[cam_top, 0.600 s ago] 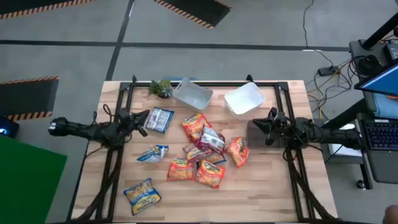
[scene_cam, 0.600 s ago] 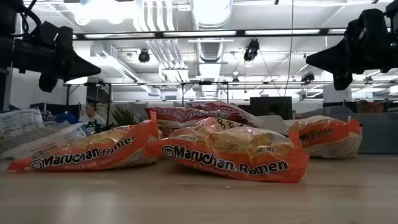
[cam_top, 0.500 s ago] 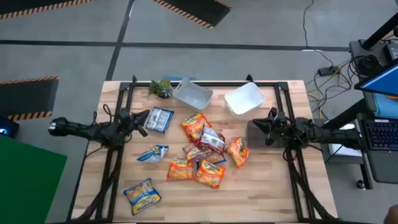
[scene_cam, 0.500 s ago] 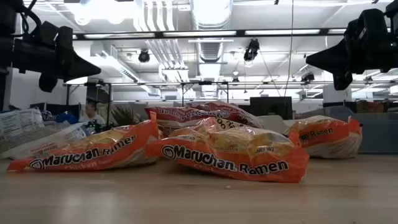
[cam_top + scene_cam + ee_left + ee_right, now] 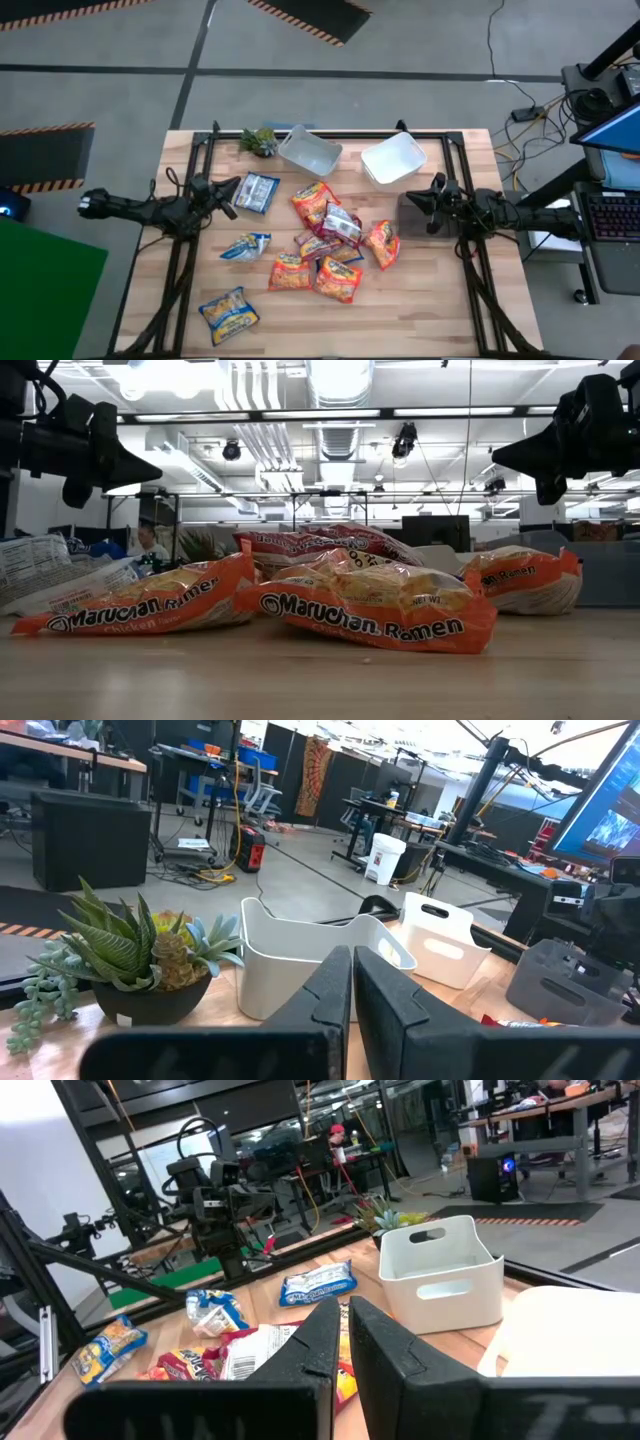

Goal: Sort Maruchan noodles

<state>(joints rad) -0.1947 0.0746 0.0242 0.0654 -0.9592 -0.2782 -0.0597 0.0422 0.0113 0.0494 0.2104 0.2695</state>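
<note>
On the wooden table (image 5: 420, 300), overlapping Maruchan noodles (image 5: 325, 245) risk double pickup; left gripper (image 5: 236, 185) and right gripper (image 5: 412, 202) are closed, empty.

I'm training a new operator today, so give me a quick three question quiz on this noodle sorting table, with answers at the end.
1. True or false: the left gripper is holding a packet.
2. How many tubs stand at the table's far edge?
A one
B two
C three
3. Which colour of packet lies alone at the near left corner?

Key:
1. False; both it and the right gripper are shut and empty, hovering at the table's sides.
2. B
3. The blue-yellow packet.
</note>
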